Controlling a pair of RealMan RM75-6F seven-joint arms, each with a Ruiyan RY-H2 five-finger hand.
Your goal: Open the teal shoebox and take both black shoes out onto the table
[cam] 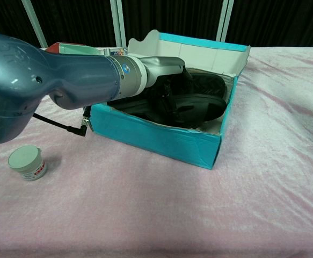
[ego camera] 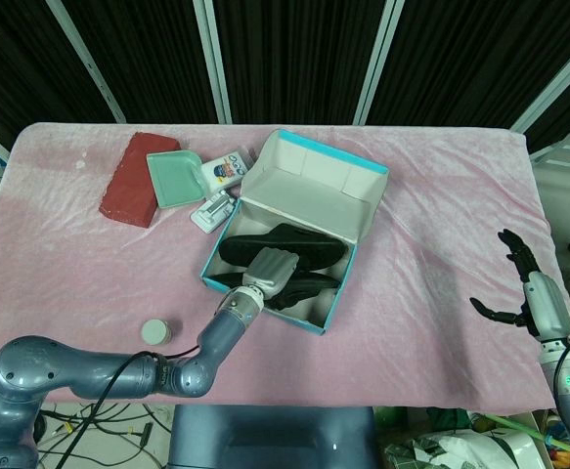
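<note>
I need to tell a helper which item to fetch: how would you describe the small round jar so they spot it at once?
Start at the open teal shoebox in the middle of the pink cloth-covered table, then look toward the near left edge. Alone there, beside the robot's left arm, stands the small round white jar with a pale grey-green lid. It is the only cylindrical thing; the other small items cluster by the red brick at the far side.

A red brick [ego camera: 140,179] lies on the pink tablecloth [ego camera: 441,195], far beyond the left hand and off to its left. Just beside it sits a pale green dish [ego camera: 175,178], then a white printed packet [ego camera: 226,172] and a small white box [ego camera: 211,210]. Nearer than the hand, to its left, stands a little white-lidded jar [cam: 27,163].
</note>
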